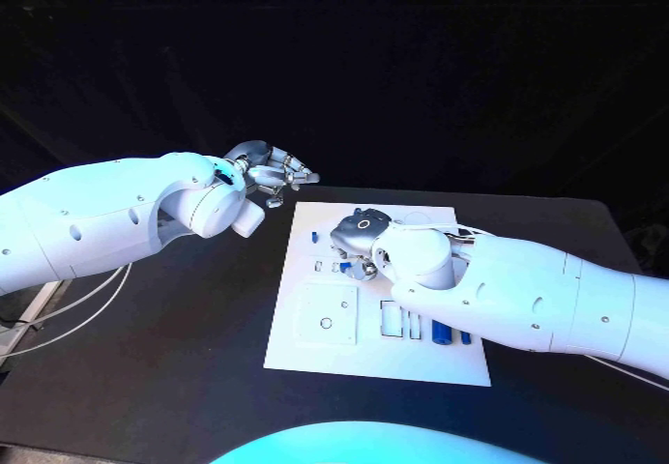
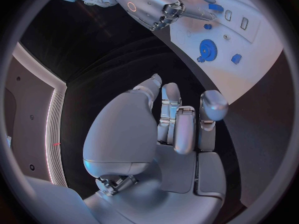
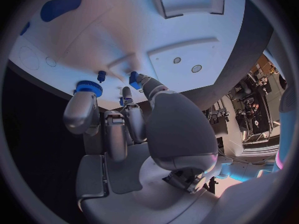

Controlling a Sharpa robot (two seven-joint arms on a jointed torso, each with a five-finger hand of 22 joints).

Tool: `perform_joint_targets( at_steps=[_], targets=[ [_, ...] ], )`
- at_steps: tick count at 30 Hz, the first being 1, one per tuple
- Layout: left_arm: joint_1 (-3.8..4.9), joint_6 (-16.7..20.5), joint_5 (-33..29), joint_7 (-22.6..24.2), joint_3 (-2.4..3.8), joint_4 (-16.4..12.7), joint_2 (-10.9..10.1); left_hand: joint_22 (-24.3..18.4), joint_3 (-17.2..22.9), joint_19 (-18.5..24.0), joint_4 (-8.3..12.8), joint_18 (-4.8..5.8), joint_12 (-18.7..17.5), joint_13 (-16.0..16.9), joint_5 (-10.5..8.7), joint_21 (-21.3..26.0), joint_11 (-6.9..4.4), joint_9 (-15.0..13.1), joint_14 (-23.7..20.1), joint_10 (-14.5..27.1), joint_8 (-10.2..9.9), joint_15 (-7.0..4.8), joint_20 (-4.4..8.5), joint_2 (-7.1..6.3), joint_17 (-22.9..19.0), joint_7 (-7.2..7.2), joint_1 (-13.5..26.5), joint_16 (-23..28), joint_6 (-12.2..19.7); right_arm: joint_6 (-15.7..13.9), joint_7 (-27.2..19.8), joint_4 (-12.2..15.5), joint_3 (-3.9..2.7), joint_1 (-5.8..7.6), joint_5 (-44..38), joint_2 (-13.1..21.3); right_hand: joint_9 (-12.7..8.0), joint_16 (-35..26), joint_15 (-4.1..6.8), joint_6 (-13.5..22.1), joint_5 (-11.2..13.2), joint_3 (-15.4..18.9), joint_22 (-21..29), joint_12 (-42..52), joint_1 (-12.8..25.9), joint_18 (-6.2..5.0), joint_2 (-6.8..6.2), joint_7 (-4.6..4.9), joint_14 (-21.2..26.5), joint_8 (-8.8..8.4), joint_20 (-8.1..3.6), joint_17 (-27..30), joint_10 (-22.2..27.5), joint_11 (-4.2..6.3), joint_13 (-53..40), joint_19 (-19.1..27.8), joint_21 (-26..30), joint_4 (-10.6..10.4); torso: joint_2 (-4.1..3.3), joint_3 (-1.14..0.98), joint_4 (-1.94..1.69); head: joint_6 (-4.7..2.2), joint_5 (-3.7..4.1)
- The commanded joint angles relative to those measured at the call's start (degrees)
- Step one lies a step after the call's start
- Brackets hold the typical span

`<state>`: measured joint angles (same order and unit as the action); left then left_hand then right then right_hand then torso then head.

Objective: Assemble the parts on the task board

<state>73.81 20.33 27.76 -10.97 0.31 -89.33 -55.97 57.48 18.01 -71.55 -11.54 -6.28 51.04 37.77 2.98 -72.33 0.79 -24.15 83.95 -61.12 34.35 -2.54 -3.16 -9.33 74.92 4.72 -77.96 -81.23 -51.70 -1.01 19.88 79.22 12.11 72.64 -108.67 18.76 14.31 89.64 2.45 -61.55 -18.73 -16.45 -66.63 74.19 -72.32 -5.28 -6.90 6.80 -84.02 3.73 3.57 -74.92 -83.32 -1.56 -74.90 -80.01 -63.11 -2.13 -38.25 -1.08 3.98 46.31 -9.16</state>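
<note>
The black table (image 1: 167,367) carries the white task board (image 1: 365,360) at centre frame in the head view. The right hand (image 1: 365,235) hovers low over the board's upper middle, fingers curled loosely and grasping a small blue piece. The left hand (image 1: 265,174) hangs off the board's upper-left corner, fingers curled in, empty. A blue gear (image 2: 207,50) seems seated already; a blue cylinder (image 1: 441,333) lies at the board's lower right and small blue pieces (image 2: 236,58) lie loose, so most assembly appears left.
</note>
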Motion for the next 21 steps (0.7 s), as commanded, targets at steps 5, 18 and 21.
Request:
perform_joint_targets(
  at_steps=[5, 18, 21],
  targets=[
    [0.09, -1.05, -0.01, 0.25, 0.06, -0.07, 0.12, 0.13, -0.17, -0.27, -0.08, -0.28, -0.34, -0.08, 0.01, -0.17, -0.08, 0.10, 1.90, 0.32, 0.09, -0.14, 0.05, 0.15, 6.10, 0.12, -0.34, -0.25, 0.35, -0.34, -0.46, -0.04, 0.02, -0.03, -0.57, 0.38, -0.17, 0.36, -0.35, 0.54, 0.50, -0.14, 0.07, -0.36, -0.82, -0.43, -0.50, 0.05, -5.98, -0.09, 0.19, -15.08, 0.18, -0.32, -5.20, 0.29, 0.44, 0.77, 0.01, 0.01, 0.00, 0.03, 0.03],
    [0.09, -1.20, 0.03, 0.24, 0.06, 0.12, 0.19, 0.26, -0.15, -0.35, -0.06, -0.25, -0.36, -0.11, 0.01, -0.24, -0.08, 0.11, 1.97, 0.34, 0.09, -0.14, 0.05, 0.20, 6.21, 0.12, -0.42, -0.37, 0.36, -1.06, -0.19, -0.26, 0.02, -0.12, -0.95, 0.75, -0.22, 0.36, -0.40, 0.21, 1.16, -0.42, -0.16, -0.13, -1.13, -0.41, -0.17, 0.03, -5.98, 0.09, 0.28, -15.08, 0.08, -0.34, -5.34, 0.18, 0.29, 0.95, -0.01, 0.00, 0.00, -0.02, 0.08],
    [0.09, -1.24, 0.04, 0.24, 0.06, 0.18, 0.19, 0.22, -0.15, -0.33, -0.06, -0.26, -0.37, -0.12, 0.01, -0.22, -0.08, 0.11, 1.95, 0.35, 0.09, -0.14, 0.05, 0.20, 6.17, 0.12, -0.44, -0.33, 0.36, -1.27, -0.12, 0.02, 0.02, -0.12, -1.04, 1.13, -0.23, 0.36, -0.39, 0.18, 1.20, -0.44, -0.03, -0.23, -1.17, -0.44, -0.19, 0.02, -5.98, 0.10, 0.28, -15.08, 0.13, -0.33, -5.28, 0.23, 0.46, 0.99, 0.03, 0.03, 0.05, -0.02, 0.07]
  ],
)
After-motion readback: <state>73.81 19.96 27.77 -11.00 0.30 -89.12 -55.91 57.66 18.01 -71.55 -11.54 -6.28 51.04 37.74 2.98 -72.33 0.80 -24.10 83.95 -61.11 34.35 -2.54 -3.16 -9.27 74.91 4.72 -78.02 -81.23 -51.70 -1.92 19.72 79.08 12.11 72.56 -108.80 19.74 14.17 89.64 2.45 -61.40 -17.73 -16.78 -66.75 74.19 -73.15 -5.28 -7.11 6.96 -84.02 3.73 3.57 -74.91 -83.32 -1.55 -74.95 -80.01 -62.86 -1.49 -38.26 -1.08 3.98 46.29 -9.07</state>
